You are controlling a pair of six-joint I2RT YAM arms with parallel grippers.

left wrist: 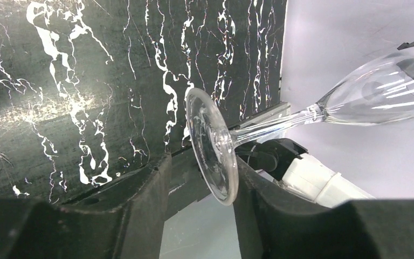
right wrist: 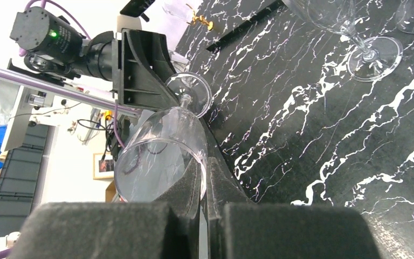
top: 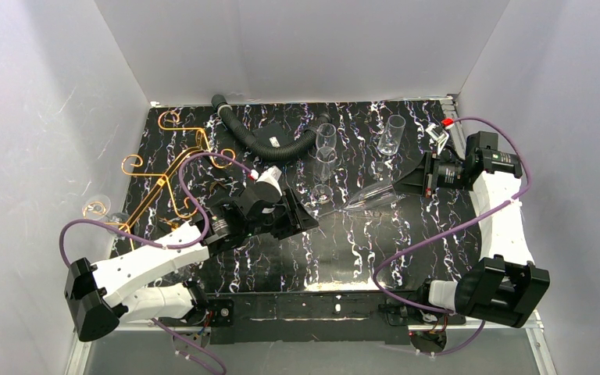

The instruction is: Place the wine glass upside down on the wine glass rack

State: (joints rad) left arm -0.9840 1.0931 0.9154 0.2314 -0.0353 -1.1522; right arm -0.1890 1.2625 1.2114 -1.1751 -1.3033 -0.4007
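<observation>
Handover, apparently: wine glass [top: 367, 195] clenched at bowl by right gripper [right wrist: 204, 178], left gripper [left wrist: 202, 172] bracketing foot [left wrist: 213, 145], clamp uncertain; next, firm hold, then inversion onto wine glass rack [top: 176, 168] at desk's left edge.

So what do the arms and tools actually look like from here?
The left arm and right arm have white links with bulky black joint housings; a purple cable loops along each. The left tool and right tool are matte black, with two flat wedge-shaped fingers.

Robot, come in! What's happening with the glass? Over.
Right gripper shut on glass rim. Left gripper open around its foot. Glass sideways, in the air. Rack to left, beyond left arm.
</observation>
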